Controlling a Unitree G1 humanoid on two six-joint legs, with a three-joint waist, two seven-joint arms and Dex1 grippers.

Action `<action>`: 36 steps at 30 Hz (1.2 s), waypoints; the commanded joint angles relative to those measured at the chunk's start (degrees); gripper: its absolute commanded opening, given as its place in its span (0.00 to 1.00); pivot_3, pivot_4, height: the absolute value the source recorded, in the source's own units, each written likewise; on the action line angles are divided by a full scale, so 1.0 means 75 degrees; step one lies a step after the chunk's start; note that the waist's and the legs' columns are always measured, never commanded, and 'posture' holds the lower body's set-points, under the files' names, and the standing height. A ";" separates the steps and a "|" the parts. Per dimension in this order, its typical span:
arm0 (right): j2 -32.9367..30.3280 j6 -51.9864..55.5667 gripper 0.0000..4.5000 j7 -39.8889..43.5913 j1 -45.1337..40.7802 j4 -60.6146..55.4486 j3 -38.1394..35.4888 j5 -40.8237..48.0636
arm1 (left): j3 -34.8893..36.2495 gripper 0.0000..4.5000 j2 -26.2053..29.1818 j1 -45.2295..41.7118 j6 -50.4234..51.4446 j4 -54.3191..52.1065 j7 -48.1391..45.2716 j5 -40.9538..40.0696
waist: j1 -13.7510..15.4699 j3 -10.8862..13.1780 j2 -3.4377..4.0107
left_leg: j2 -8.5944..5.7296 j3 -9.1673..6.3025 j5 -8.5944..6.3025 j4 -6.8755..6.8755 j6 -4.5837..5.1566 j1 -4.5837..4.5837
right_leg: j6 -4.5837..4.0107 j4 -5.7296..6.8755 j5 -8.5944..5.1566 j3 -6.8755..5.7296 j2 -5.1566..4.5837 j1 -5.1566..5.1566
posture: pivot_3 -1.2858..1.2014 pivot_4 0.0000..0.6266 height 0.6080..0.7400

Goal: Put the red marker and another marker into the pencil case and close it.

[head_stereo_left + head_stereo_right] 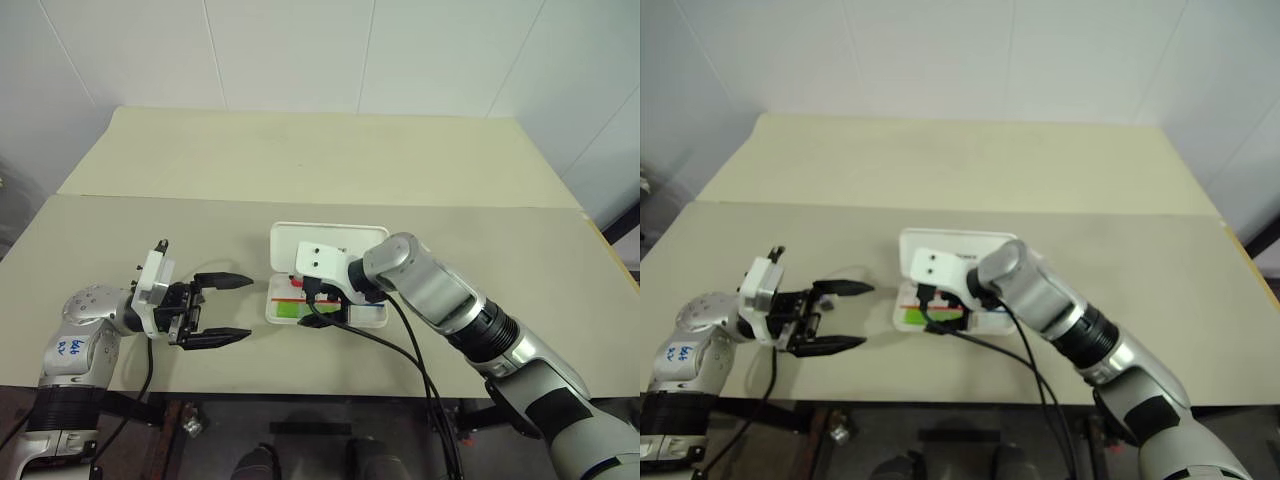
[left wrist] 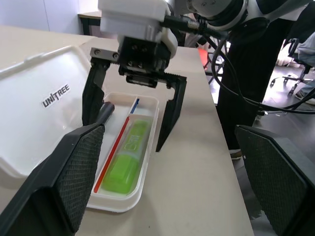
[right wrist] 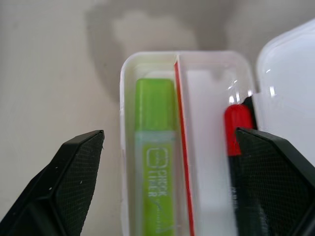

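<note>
Hovering wide open and empty over the pencil case (image 1: 372, 318), the right gripper (image 2: 132, 120) is nearest its raised lid (image 2: 34, 113); both markers lie inside lengthwise.

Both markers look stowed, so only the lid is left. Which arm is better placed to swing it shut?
Probably the right. Its open tool hangs directly over the pencil case, beside the raised lid, with the green highlighter and red marker inside. The left tool waits open off to the side.
</note>
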 commanded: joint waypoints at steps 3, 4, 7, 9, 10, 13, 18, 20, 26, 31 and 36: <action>-0.0197 -0.0231 1.00 0.0229 0.0179 -0.1074 -0.0962 0.0722 | 0.0450 1.00 -0.0159 0.0328 -0.0183 -0.0670 0.0579 -0.0129 | 0.0007 0.0000 0.0000 | 0.0004 -0.0002 0.0000 -0.0004 0.0000 -0.0002 | 0.0000 -0.0006 0.0000 -0.0002 -0.0001 0.0000 | 0.52 0.24 1.00; -0.0250 -0.0310 1.00 0.0314 0.0326 -0.1342 -0.1230 0.0974 | 0.0528 1.00 -0.0206 0.0461 -0.0222 -0.0832 0.0788 -0.0093 | 0.0009 0.0000 0.0000 | 0.0004 -0.0002 0.0000 -0.0006 0.0000 -0.0002 | 0.0000 -0.0007 0.0000 -0.0002 -0.0003 0.0000 | 0.52 0.24 1.00; -0.0454 -0.0677 1.00 0.0640 0.0847 -0.2004 -0.1964 0.1715 | 0.0710 1.00 -0.0377 0.0810 -0.0385 -0.1284 0.1495 0.0076 | 0.0018 -0.0001 -0.0001 | 0.0009 -0.0002 -0.0001 -0.0011 0.0001 -0.0003 | 0.0002 -0.0015 0.0001 -0.0002 -0.0008 0.0002 | 0.52 0.24 1.00; -0.0700 -0.1113 1.00 0.0940 0.1340 -0.2340 -0.2512 0.2208 | 0.0816 1.00 -0.0534 0.1089 -0.0446 -0.1646 0.2193 0.0299 | 0.0025 -0.0001 -0.0002 | 0.0022 -0.0005 -0.0004 -0.0014 0.0005 -0.0001 | 0.0005 -0.0027 0.0002 -0.0005 -0.0012 0.0013 | 0.52 0.24 1.00; -0.0868 -0.1412 1.00 0.1127 0.1622 -0.2430 -0.2800 0.2416 | 0.0856 1.00 -0.0616 0.1255 -0.0437 -0.1855 0.2557 0.0405 | 0.0027 -0.0002 -0.0003 | 0.0021 -0.0006 -0.0005 -0.0011 0.0007 -0.0001 | 0.0005 -0.0030 0.0003 -0.0006 -0.0012 0.0016 | 0.52 0.24 1.00; -0.1360 -0.2024 1.00 0.1526 0.2207 -0.2424 -0.3370 0.2795 | 0.0936 1.00 -0.0767 0.1675 -0.0247 -0.2366 0.3489 0.0619 | 0.0037 -0.0002 -0.0004 | 0.0018 -0.0006 -0.0009 -0.0009 0.0015 0.0004 | 0.0011 -0.0041 0.0006 -0.0005 -0.0019 0.0030 | 0.52 0.24 1.00; -0.1634 -0.2632 1.00 0.1542 0.2444 -0.1875 -0.3762 0.2900 | 0.1091 1.00 -0.1150 0.2092 0.0338 -0.2974 0.5342 0.0982 | -0.0002 -0.0002 -0.0004 | 0.0019 -0.0005 -0.0005 -0.0003 0.0014 0.0020 | 0.0032 -0.0036 0.0018 0.0013 -0.0016 0.0036 | 0.52 0.24 1.00; -0.1679 -0.2959 1.00 0.1524 0.2425 -0.1460 -0.3741 0.2718 | 0.1103 1.00 -0.1567 0.2184 0.0747 -0.3307 0.6433 0.1164 | -0.0003 -0.0003 -0.0005 | 0.0016 -0.0003 -0.0003 -0.0002 0.0011 0.0034 | 0.0032 -0.0036 0.0019 0.0014 -0.0013 0.0047 | 0.52 0.24 1.00; -0.1741 -0.3499 1.00 0.1564 0.2374 -0.0703 -0.3619 0.2448 | 0.0992 1.00 -0.3284 0.2158 0.2096 -0.4425 0.9708 0.1711 | 0.0083 -0.0003 -0.0007 | 0.0004 -0.0009 -0.0003 0.0001 0.0014 0.0038 | 0.0044 -0.0040 0.0026 0.0024 -0.0012 0.0055 | 0.52 0.24 1.00; -0.1682 -0.3729 1.00 0.1624 0.2320 -0.0351 -0.3520 0.2369 | 0.0872 1.00 -0.4216 0.2007 0.2934 -0.4854 1.1584 0.2429 | 0.0160 -0.0004 -0.0008 | -0.0008 -0.0004 -0.0003 0.0008 0.0014 0.0040 | 0.0054 -0.0039 0.0031 0.0026 -0.0002 0.0056 | 0.52 0.24 1.00; -0.1585 -0.3940 1.00 0.1649 0.2232 -0.0057 -0.3423 0.2323 | 0.0688 1.00 -0.4951 0.1914 0.4113 -0.5200 1.2723 0.2737 | 0.0208 -0.0005 -0.0010 | -0.0013 0.0004 -0.0003 0.0017 0.0014 0.0036 | 0.0056 -0.0040 0.0033 0.0025 0.0000 0.0058 | 0.52 0.24 1.00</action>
